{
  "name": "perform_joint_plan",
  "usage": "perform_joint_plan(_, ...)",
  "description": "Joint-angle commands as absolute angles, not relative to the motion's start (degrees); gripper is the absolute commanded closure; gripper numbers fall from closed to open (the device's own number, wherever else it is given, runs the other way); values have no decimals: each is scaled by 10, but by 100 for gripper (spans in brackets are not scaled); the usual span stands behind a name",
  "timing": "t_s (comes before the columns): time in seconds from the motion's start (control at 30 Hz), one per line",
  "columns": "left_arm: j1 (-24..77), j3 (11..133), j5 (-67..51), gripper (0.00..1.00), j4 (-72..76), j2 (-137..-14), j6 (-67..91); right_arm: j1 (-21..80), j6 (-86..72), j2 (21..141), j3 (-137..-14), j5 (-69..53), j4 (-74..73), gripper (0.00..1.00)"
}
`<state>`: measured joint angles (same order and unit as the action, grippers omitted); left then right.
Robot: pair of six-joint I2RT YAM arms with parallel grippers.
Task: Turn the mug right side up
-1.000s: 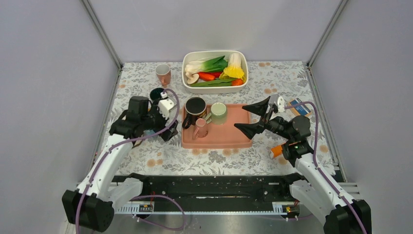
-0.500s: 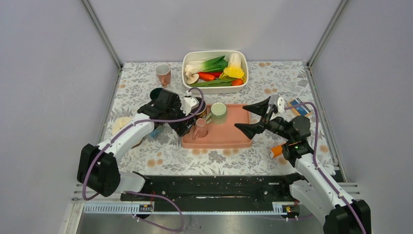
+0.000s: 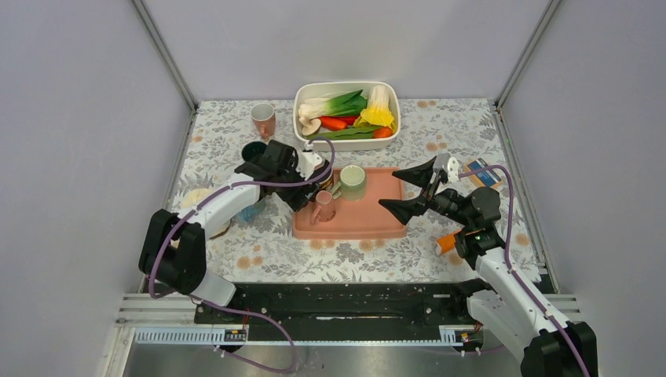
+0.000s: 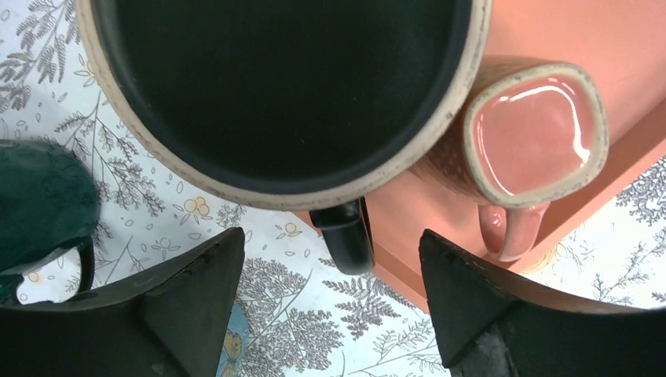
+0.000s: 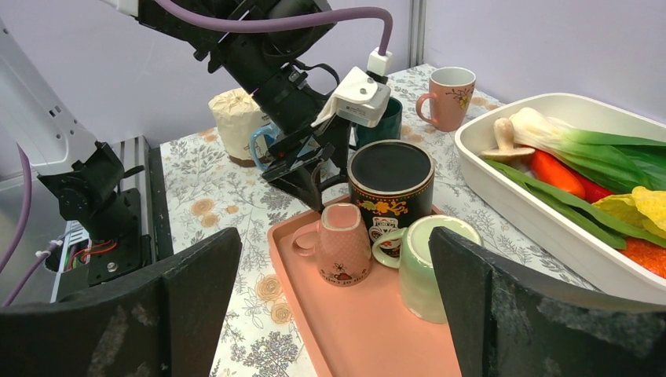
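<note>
Nearest you, toward the table's (image 3: 259, 251) right edge, your right hand (image 3: 390, 189) hovers with its jaws spread wide, holding nothing. It sits just beside the right end of the salmon tray (image 3: 369, 220) and well apart from the mugs.

The tray lies near the middle of the table. On its left half stand a pink mug (image 5: 342, 247), base up, and a pale green mug (image 5: 424, 263).

Behind them, at the tray's far left corner, the black mug (image 5: 390, 184) stands with what looks like its flat base upward. Your left hand (image 4: 331, 234) is at that mug, on the side toward the table's left edge. Its jaws are wide, and the mug's handle (image 4: 346, 243) sits between the fingers, touching neither.

Farther back, a dark green mug (image 5: 385, 118) stands behind your left hand. A white dish of vegetables (image 3: 393, 102) lies along the far edge.
</note>
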<state>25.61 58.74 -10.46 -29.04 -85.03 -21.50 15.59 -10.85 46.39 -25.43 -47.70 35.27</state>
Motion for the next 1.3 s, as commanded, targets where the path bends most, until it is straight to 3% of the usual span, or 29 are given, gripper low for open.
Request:
perform_joint_plan(0.0,259,620,-99,18,-247,-862,-204,151,-100,458,-254,-487,373,1)
perform_joint_plan(0.6,259,623,-99,41,-217,-891,-196,149,-101,458,-252,-491,376,1)
perform_joint_plan(0.8,259,630,-97,59,-220,-896,-194,149,-102,459,-252,-491,377,0)
perform_joint_plan(1.1,259,644,-97,99,-233,-889,-193,148,-102,458,-252,-492,378,1)
perform_joint_plan(1.27,259,657,-92,100,-233,-878,-184,148,-102,458,-252,-492,379,2)
